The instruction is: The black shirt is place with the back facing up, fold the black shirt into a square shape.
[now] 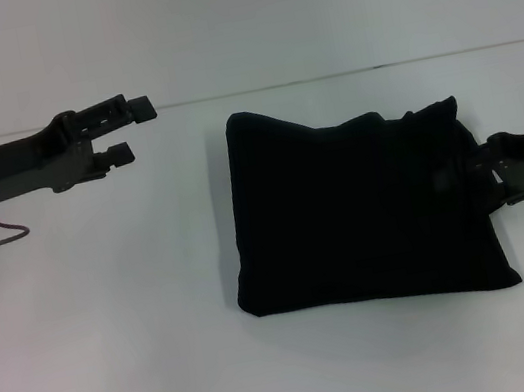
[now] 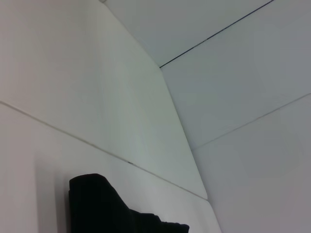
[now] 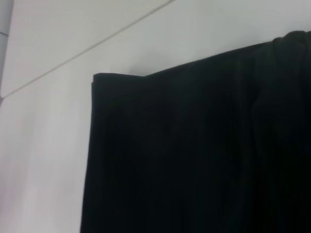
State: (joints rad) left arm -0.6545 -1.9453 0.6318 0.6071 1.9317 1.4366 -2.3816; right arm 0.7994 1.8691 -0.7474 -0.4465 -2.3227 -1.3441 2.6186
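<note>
Beside my right pincer (image 1: 490,178), touching its tip, lies the black shirt (image 1: 356,210), folded into a compact, roughly square block on the white table (image 1: 115,344). Its blank side is uppermost and its edges sit fairly even, so I judge the folding largely complete. My right arm reaches in low and tilted from the shirt's right side; whether this pincer grips cloth or merely rests against it, I cannot tell. My left pincer (image 1: 134,129) hangs well apart from the shirt, raised, horizontal, its fingers spread and holding nothing.
</note>
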